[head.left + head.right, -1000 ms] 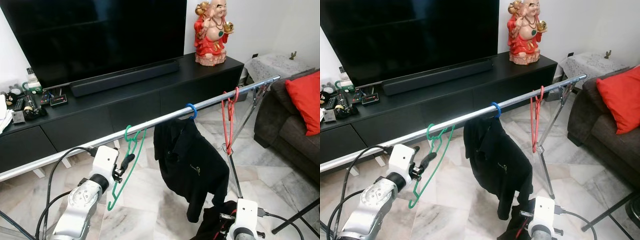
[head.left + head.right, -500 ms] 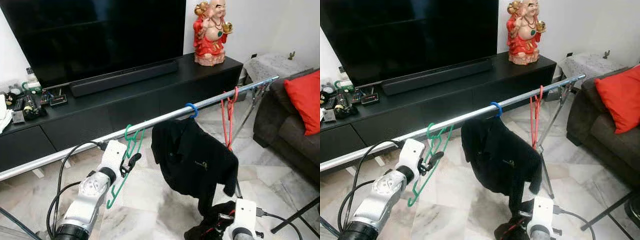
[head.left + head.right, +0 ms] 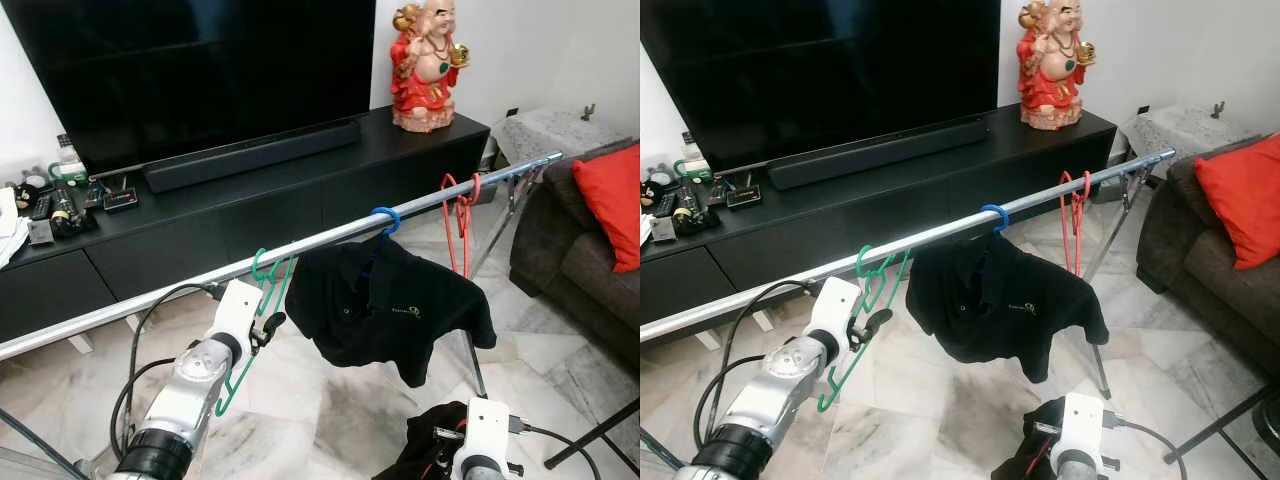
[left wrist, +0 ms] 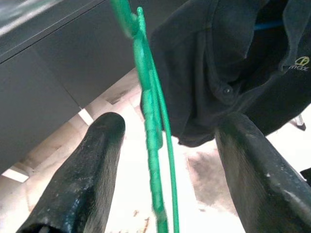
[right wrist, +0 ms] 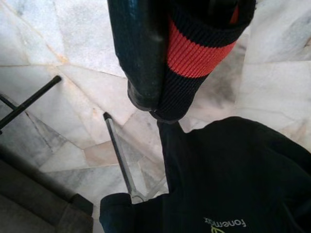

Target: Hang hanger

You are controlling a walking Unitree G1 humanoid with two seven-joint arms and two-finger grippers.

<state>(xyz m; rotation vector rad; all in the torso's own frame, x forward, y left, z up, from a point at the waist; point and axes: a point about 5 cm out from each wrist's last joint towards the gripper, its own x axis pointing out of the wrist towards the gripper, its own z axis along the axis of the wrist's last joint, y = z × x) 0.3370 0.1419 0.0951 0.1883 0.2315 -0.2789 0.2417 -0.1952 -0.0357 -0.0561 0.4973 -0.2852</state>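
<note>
The green hanger (image 3: 258, 300) hangs on the rail (image 3: 330, 234) at centre left. The left gripper (image 4: 160, 160) has its jaws open around it. The right gripper (image 5: 165, 73) clamps a striped cloth (image 5: 199, 43). Pulling away carelessly could knock the hanger off.

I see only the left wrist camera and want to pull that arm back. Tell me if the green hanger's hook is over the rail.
Observer: Yes, the green hanger has its hook over the silver rail.
Operator: Say what else hangs there.
Observer: Past the black shirt, a red hanger hangs further to the robot's right.
Operator: Report the right gripper.
Observer: The right gripper is well above the floor, shut on a black-and-red cloth.
</note>
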